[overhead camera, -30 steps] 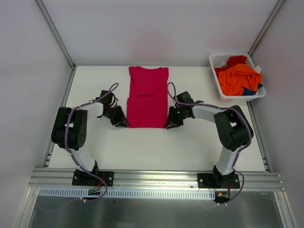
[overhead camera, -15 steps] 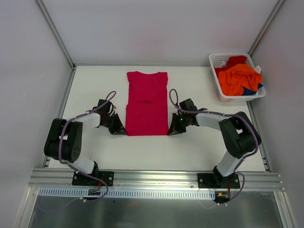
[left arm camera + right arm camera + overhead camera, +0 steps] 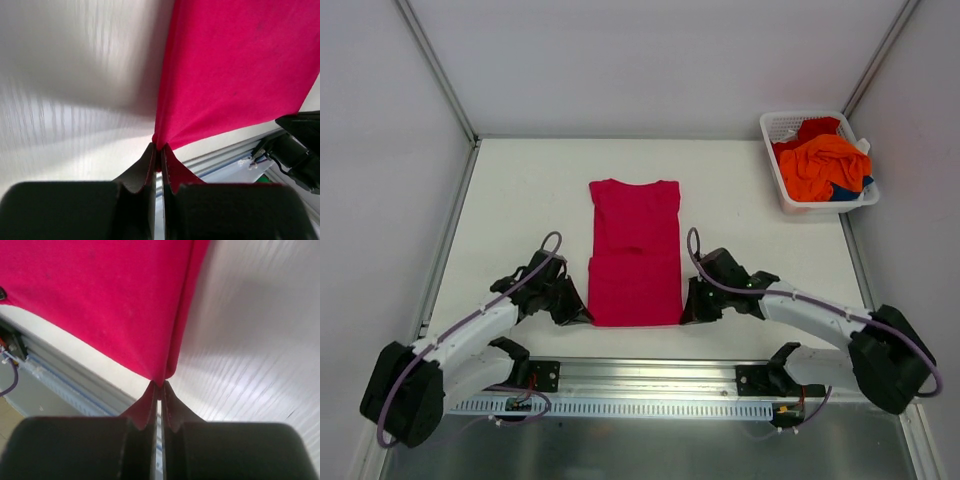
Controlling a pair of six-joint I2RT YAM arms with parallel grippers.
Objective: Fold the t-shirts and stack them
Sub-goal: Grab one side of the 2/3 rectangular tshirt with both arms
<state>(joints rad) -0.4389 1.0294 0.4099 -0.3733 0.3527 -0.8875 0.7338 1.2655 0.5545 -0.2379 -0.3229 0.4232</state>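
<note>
A magenta-pink t-shirt [image 3: 635, 250] lies flat on the white table, folded into a long narrow strip, its near hem close to the front edge. My left gripper [image 3: 582, 318] is shut on the shirt's near left corner [image 3: 159, 142]. My right gripper [image 3: 688, 315] is shut on the near right corner [image 3: 161, 378]. Both arms reach low over the table near the front edge. An orange t-shirt [image 3: 825, 165] lies on top of red cloth [image 3: 812, 130] and a bit of blue cloth [image 3: 850, 192] in the basket.
A white slotted plastic basket [image 3: 770, 127] stands at the back right corner of the table. An aluminium rail [image 3: 650, 375] runs along the near edge, just below the shirt's hem. Grey walls close in the table on three sides.
Both grippers have closed on the shirt's near corners and pulled it toward the front edge. The whole shirt has slid nearer, and both arms have stretched low.
</note>
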